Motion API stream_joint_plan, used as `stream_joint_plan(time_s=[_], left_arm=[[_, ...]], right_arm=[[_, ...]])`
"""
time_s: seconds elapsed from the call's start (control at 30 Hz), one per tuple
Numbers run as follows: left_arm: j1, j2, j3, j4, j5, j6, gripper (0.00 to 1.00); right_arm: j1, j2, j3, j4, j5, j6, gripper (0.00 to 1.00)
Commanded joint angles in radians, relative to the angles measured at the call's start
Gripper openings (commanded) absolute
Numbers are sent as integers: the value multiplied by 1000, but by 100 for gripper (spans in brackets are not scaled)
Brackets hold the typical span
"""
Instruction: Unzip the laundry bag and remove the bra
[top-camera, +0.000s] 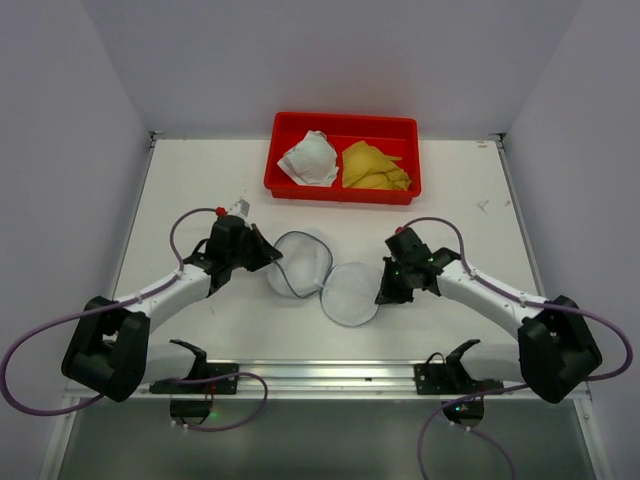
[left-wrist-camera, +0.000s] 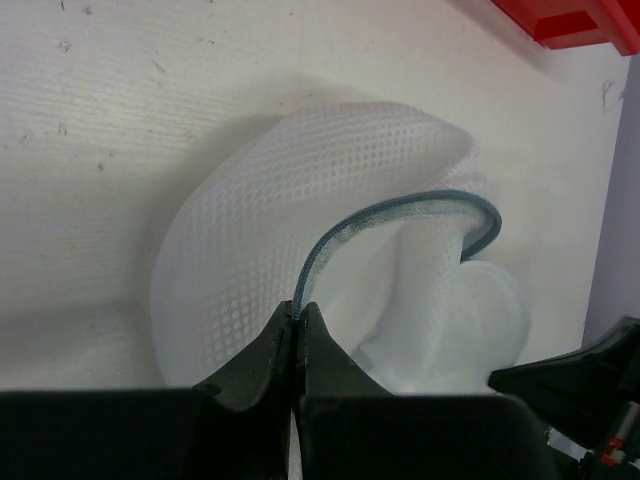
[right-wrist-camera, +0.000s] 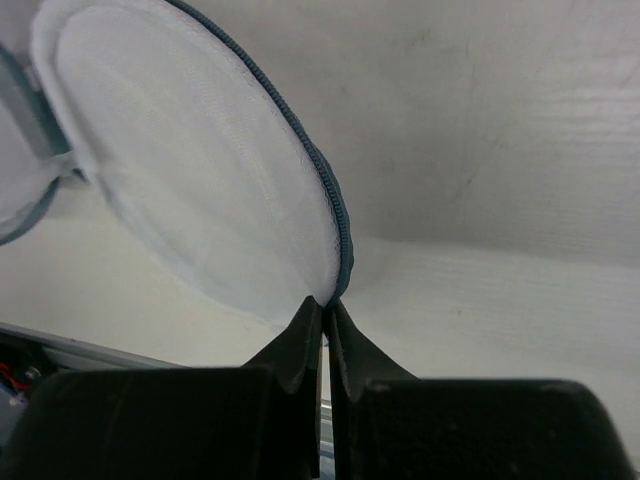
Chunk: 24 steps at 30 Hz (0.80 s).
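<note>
We see the left gripper (left-wrist-camera: 299, 318) with its two dark fingers pressed together on the zipper rim (left-wrist-camera: 400, 203) of the laundry bag (left-wrist-camera: 290, 190). The white mesh half rises domed and folded from the pale table (left-wrist-camera: 110, 110), and its rim curves up to the right. A corner of the red tray (left-wrist-camera: 575, 20) shows at top right.

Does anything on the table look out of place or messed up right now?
Only the laundry bag: it lies splayed open, and the half whose rim the left gripper pinches is buckled and lifted, while the right gripper pinches the flatter half. Nothing looks spilled or torn.
</note>
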Motion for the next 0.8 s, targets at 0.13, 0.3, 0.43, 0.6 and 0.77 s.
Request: stream_joint_plan(time_s=[0.13,0.3,0.43,0.6,0.77], left_arm=[[-54,-7,-11,-6,-15,31,0],[-113,36,6,23,-21,-5,0],[-123,60,-12,61,-34,-48,0],[-125,79,-49,106,-45,-74,0],[-125,112,-99,156,-58,-91,0]], right_arm=[[51,-76,323,-299,297,-94,0],[151,59,559,-394,371,-117,0],[211,169,703,-399,339,-146,0],[289,330,909,-391,274,-182,1],[329,484,1044,-322,138,-232,0]])
